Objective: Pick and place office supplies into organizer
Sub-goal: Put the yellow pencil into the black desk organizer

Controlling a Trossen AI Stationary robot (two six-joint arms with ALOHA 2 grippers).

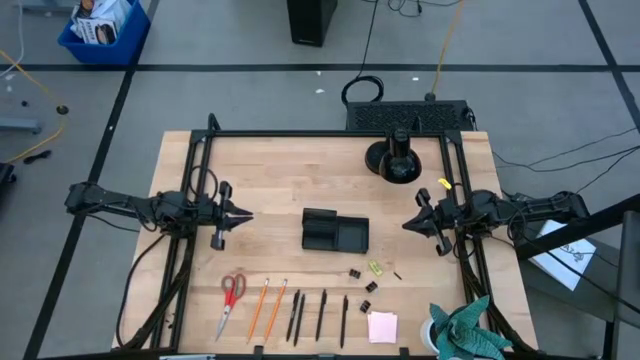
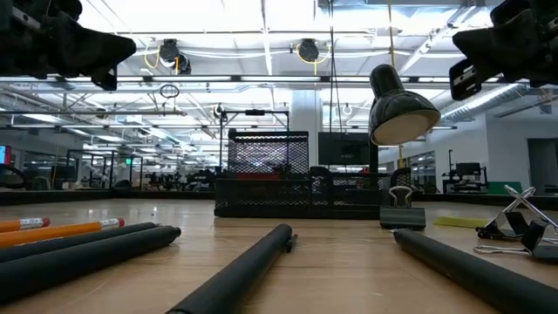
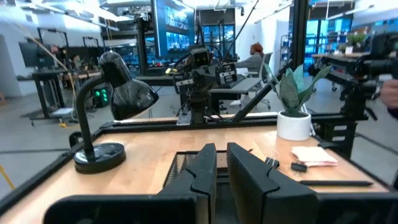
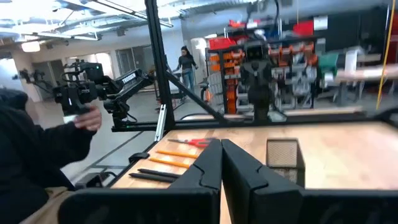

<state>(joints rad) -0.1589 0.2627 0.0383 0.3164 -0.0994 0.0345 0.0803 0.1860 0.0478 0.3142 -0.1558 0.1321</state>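
Left gripper [image 1: 243, 215]: at 9 o'clock of the desk [image 1: 280, 170], my fingers [image 3: 202, 171] narrowly parted, holding nothing.
Scissors [image 1: 230, 300]: at 7 o'clock, red handles, flat near the front edge.
Pencils [image 1: 266, 304]: two, just right of the scissors.
Pens [image 1: 320, 314]: black, at 6 o'clock, lying side by side.
Organizer [image 1: 335, 231]: black tray at the centre, between my grippers.
Binder clips [image 1: 362, 280]: at 5 o'clock of the organizer.
Sticky-note pad [image 1: 382, 326]: pink, near the front edge.
Right gripper [image 1: 408, 224]: at 3 o'clock, fingers [image 4: 208, 168] pressed together, holding nothing.
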